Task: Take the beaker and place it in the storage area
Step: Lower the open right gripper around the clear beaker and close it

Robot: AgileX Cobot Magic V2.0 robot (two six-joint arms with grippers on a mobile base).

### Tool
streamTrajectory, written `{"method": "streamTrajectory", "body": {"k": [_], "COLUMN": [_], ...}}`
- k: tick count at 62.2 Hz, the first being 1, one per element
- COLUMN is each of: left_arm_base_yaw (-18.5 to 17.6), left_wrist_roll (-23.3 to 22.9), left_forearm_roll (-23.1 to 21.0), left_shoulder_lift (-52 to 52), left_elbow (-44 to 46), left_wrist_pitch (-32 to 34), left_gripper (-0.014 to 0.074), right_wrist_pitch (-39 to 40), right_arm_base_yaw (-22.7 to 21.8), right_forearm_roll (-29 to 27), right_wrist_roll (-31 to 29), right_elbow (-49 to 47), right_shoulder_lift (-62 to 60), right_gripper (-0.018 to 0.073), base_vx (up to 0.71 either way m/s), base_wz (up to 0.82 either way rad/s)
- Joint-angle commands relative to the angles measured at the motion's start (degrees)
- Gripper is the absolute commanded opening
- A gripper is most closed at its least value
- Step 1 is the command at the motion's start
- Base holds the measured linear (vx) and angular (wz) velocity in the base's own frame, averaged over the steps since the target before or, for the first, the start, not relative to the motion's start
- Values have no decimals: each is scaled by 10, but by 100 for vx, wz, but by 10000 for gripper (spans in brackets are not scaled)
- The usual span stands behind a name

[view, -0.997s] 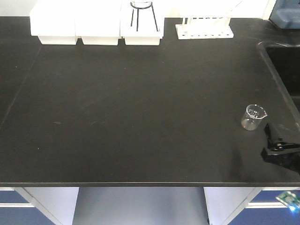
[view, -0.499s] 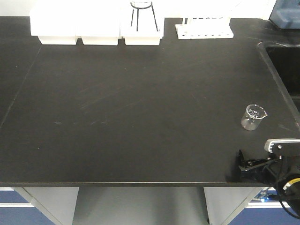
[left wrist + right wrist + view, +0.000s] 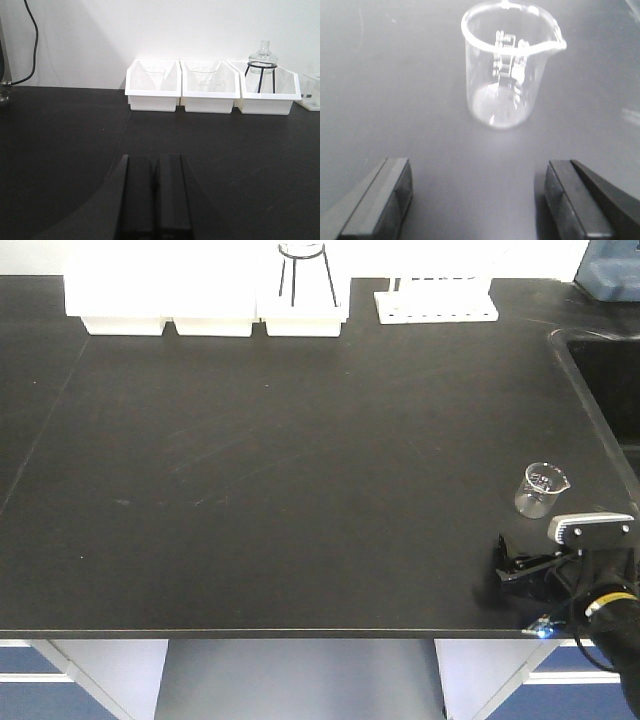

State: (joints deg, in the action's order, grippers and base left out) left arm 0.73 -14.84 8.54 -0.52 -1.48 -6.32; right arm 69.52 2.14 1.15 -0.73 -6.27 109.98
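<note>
1. My right gripper point(image 3: 477, 200): released, jaws spread wide, nothing between them. One dark finger point(image 3: 380, 200) shows low on the left of the right wrist view, the other low on the right. In the front view it point(image 3: 512, 566) sits low over the near right corner of the benchtop point(image 3: 300, 460).

2. Beaker point(image 3: 507, 70): small, clear glass, upright on the benchtop, in line with the gap between my right fingers but apart from both. White markings on its wall, pour spout turned to the right in that view. In the front view it point(image 3: 541, 490) stands near the right edge, just beyond my right gripper and on the near side of the sink point(image 3: 600, 370).

3. My left gripper point(image 3: 155, 195): clenched, the two dark fingers pressed together with nothing held, well above the black top.

4. White bins point(image 3: 205, 87): three in a row at the back edge against the wall.

5. Glass vessel point(image 3: 262, 60): on a black wire stand, in the right-hand bin.

6. Test-tube rack point(image 3: 435, 300): white, at the back, right of the bins.

7. Black cable point(image 3: 30, 45): hangs down the wall at far left.
</note>
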Motion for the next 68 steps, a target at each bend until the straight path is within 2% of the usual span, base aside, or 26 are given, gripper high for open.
{"method": "streamTrajectory", "body": {"k": [1, 24, 52, 59, 64, 68], "left_arm_base_yaw": [-4, -4, -4, -4, -4, -4], "left_wrist_roll": [-3, -3, -3, -3, -3, -3], "left_forearm_roll": [-3, -3, -3, -3, -3, -3], "left_shoulder_lift": [-11, -11, -11, -11, -11, -11], "left_elbow": [-13, -13, -13, -13, -13, -13], "left_wrist_pitch": [48, 48, 48, 48, 48, 48], "left_gripper": [-8, -8, -8, -8, -8, -8], "right_wrist_pitch": [75, 75, 75, 75, 75, 75], "right_arm_base_yaw": [-2, -2, -2, -2, -2, -2], "right_forearm_roll": [-1, -11, -18, -23, -31, -35], "right_wrist_roll": [-12, -11, -6, -6, -6, -6], "right_elbow": [-21, -97, -144, -144, -142, -141], "right_shoulder_lift": [-8, 12, 52, 52, 52, 51], "right_gripper": [590, 590, 581, 529, 434, 316], "base_vx": [0, 0, 0, 0, 0, 0], "base_wz": [0, 0, 0, 0, 0, 0]}}
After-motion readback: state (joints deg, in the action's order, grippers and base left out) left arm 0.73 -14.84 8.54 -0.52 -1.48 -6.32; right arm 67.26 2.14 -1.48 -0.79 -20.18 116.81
